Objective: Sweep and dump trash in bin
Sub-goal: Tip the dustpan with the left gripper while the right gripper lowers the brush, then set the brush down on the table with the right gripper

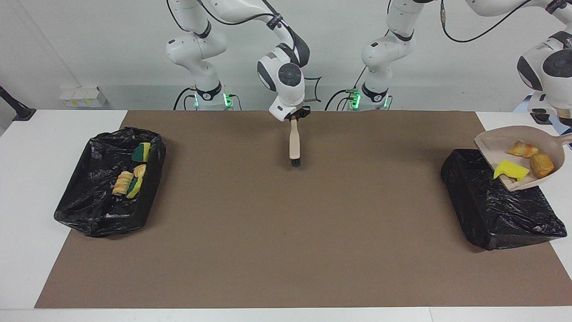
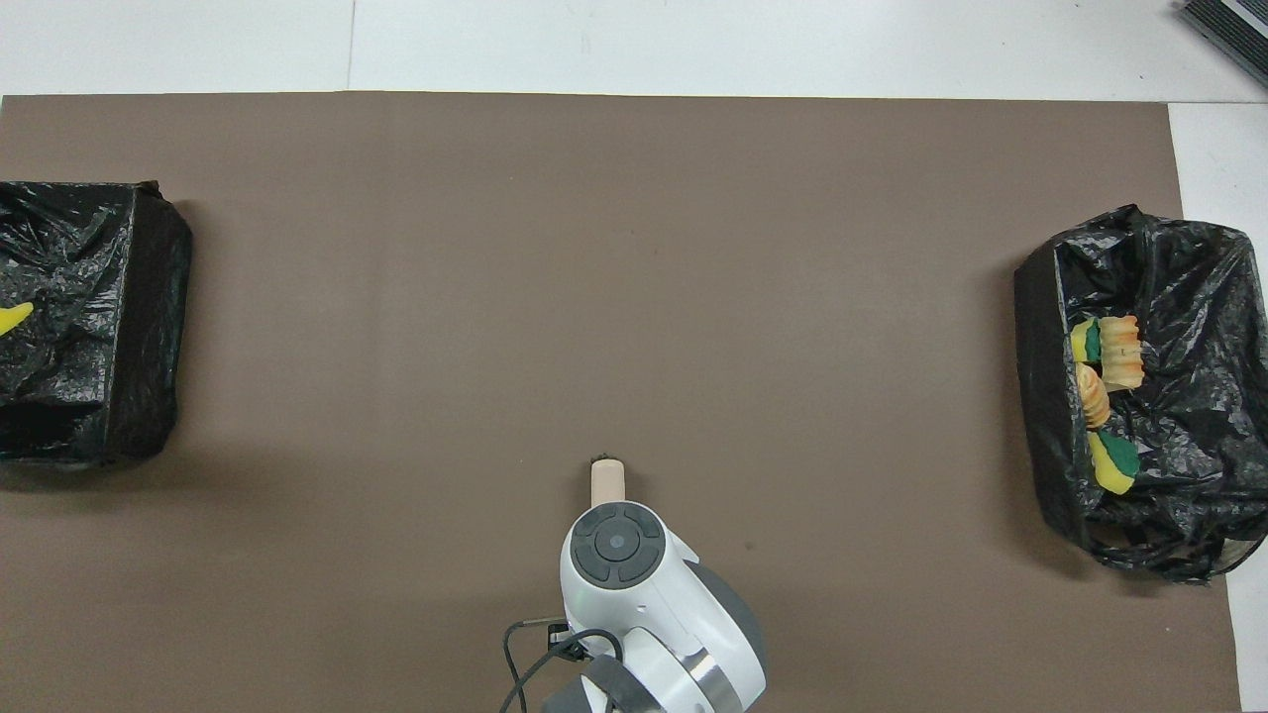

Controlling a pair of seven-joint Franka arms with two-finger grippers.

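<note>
My left gripper (image 1: 568,134) sits at the facing view's edge and holds the beige dustpan (image 1: 491,145) by its handle, tilted over the black bin (image 1: 496,210) at the left arm's end. In the pan lie three scraps of trash: two golden pastry pieces (image 1: 523,149) and a yellow sponge chunk (image 1: 511,170), whose tip also shows in the overhead view (image 2: 15,317). My right gripper (image 1: 295,117) is shut on the beige brush (image 1: 294,143), which hangs bristles down just above the brown mat. Several scraps (image 1: 127,179) lie in the bin (image 1: 103,214) at the right arm's end.
The brown mat (image 1: 286,232) covers most of the white table. Both bins are lined with black bags; they show in the overhead view at the left arm's end (image 2: 119,327) and the right arm's end (image 2: 1179,297).
</note>
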